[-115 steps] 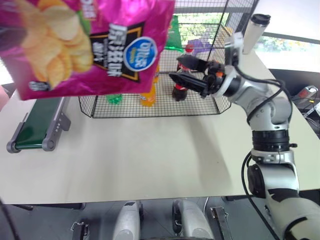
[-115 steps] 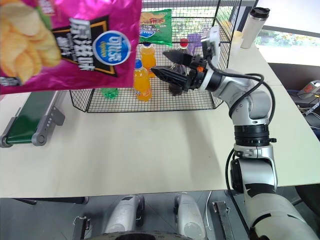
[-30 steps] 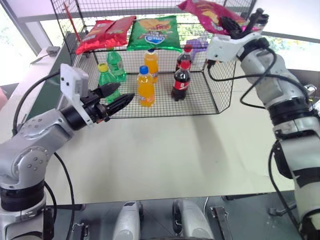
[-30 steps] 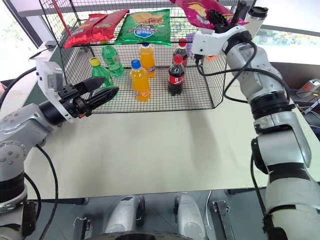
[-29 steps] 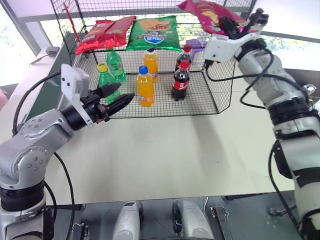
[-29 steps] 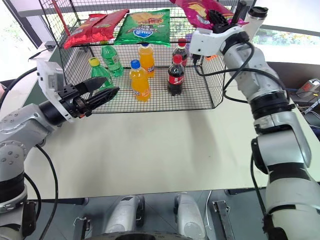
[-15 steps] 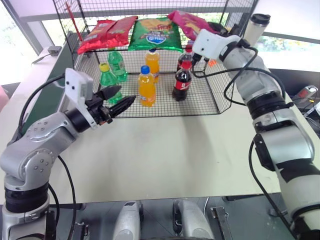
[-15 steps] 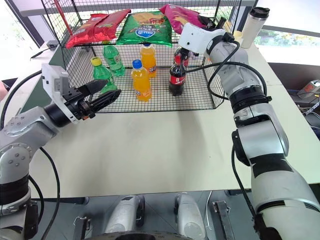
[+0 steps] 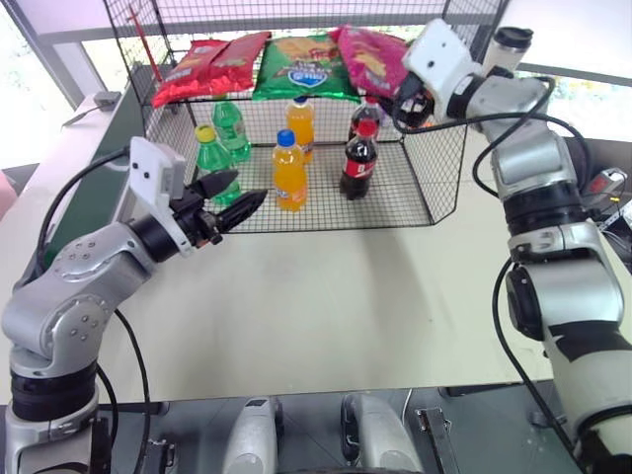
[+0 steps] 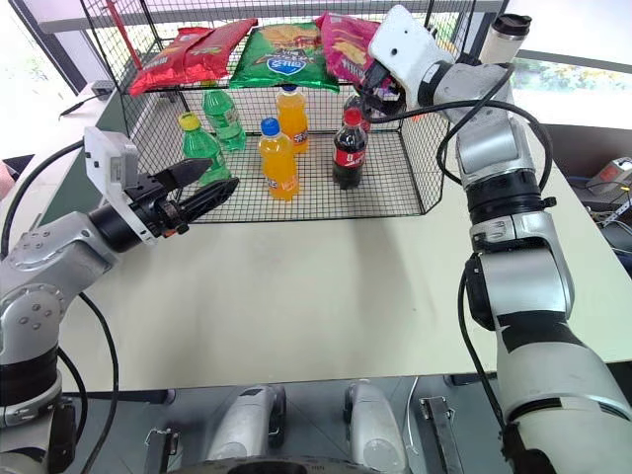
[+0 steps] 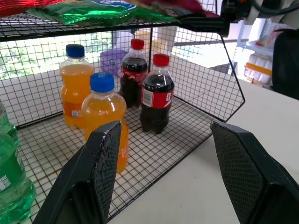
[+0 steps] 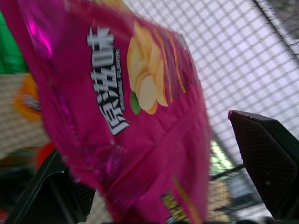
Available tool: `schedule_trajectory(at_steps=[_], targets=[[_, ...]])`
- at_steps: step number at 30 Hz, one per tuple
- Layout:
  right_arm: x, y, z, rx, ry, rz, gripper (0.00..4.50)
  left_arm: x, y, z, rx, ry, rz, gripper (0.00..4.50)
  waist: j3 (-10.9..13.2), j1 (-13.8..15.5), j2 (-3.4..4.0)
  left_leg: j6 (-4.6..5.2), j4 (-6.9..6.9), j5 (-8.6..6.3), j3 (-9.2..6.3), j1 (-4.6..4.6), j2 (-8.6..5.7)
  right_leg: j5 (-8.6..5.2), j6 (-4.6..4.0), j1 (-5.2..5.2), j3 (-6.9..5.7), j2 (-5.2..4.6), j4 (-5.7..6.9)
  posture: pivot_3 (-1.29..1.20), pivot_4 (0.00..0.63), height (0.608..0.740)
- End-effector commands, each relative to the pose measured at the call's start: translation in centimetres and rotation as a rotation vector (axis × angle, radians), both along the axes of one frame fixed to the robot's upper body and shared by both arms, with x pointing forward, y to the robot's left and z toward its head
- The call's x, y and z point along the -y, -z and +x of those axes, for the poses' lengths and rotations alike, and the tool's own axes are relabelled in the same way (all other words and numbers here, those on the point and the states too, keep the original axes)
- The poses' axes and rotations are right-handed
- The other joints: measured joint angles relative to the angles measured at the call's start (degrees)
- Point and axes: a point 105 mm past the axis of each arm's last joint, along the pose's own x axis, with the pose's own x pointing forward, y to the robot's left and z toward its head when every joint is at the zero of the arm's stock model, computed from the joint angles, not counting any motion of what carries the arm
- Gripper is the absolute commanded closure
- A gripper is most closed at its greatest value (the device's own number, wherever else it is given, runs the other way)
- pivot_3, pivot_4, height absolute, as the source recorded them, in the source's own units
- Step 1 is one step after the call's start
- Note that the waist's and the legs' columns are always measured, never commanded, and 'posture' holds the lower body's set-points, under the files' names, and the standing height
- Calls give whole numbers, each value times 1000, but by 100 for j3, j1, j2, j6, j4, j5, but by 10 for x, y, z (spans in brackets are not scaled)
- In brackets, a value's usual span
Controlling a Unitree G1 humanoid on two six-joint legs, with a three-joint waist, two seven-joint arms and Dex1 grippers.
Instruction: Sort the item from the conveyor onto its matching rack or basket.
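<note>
Right gripper (image 12: pixel 154 186), at upper right of the head views: fingers spread wide with the magenta-pink crisp bag (image 9: pixel 373 57) lying between them but not pinched, as the right wrist view shows, so the gripper holds nothing. The bag rests on the flat upper shelf of the black wire rack (image 9: pixel 434 188), at the right end of a row with the green chip bag (image 9: pixel 306 69) beside it and the red chip bags (image 9: pixel 212 64) further left; crisps are evidently grouped on top, which makes this the matching place. Below, on the mesh floor, stand orange drink bottles (image 9: pixel 287 170), cola bottles (image 9: pixel 358 158) and green bottles (image 9: pixel 212 153). Left gripper (image 9: pixel 229 197), at centre left: fingers apart, empty, held level just before the rack's front edge, clear of the working arm. The conveyor (image 9: pixel 99 178) runs along the left edge, partly hidden by the left arm. A lidded tumbler (image 9: pixel 506 49) stands at upper right.
</note>
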Motion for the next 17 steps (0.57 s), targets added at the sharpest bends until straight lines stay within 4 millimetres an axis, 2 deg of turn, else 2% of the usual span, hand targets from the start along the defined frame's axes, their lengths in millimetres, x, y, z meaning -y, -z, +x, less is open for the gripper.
schedule_trajectory(at_steps=[1,8,13,15,17], targets=[[7,-17,-10,4,-40,16,238,-1,-11,-2,58,-3,5,1325,0,10,0,0,0,0,0,-1,-1,0,0,0,0,0,-1,0,150,740],[11,-13,-25,-48,-120,38,238,-5,-9,-4,59,-23,7,1325,0,5,0,0,-2,0,-1,-1,0,-1,0,0,-1,0,-2,0,150,740],[17,-31,-68,-10,-267,252,238,-16,-14,-4,62,-70,-68,1325,1,21,0,0,0,0,-2,-4,0,-1,1,-1,-2,-1,-2,0,150,740],[26,-29,-93,-46,-330,414,238,-21,-2,-7,19,-85,-28,1325,1,31,0,0,1,0,-3,-3,1,0,1,0,-3,-1,-1,0,150,740],[28,-25,-106,-77,-343,476,238,-24,4,-10,-10,-84,-11,1325,0,32,-1,0,-2,-1,-6,-1,1,-1,1,4,-7,-2,-3,0,150,740]])
